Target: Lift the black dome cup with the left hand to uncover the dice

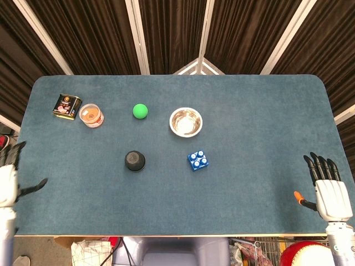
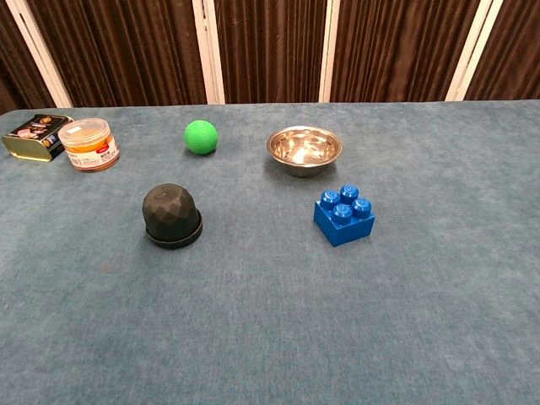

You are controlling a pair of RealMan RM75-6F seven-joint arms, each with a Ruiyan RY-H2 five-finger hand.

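At the near edge of the tabletop (image 1: 249, 205), the left hand (image 1: 8, 183) sits at the far left with fingers apart and empty; the right hand (image 1: 328, 191) rests at the far right, fingers straight, holding nothing. The black dome cup (image 2: 171, 215) stands mouth-down left of centre, well apart from both hands. The left hand should probably come in above it, close evenly round the faceted sides and rise straight, so hidden dice stay put. Farther back, the tin (image 2: 32, 136) and jar (image 2: 88, 143) carry labels too small to read.

On the desk (image 2: 439, 304), the dome cup (image 2: 172, 216) sits centre-left; the ball (image 2: 201, 137) at its twelve o'clock, the brick (image 2: 344, 214) at three, the bowl (image 2: 305, 149) at two.
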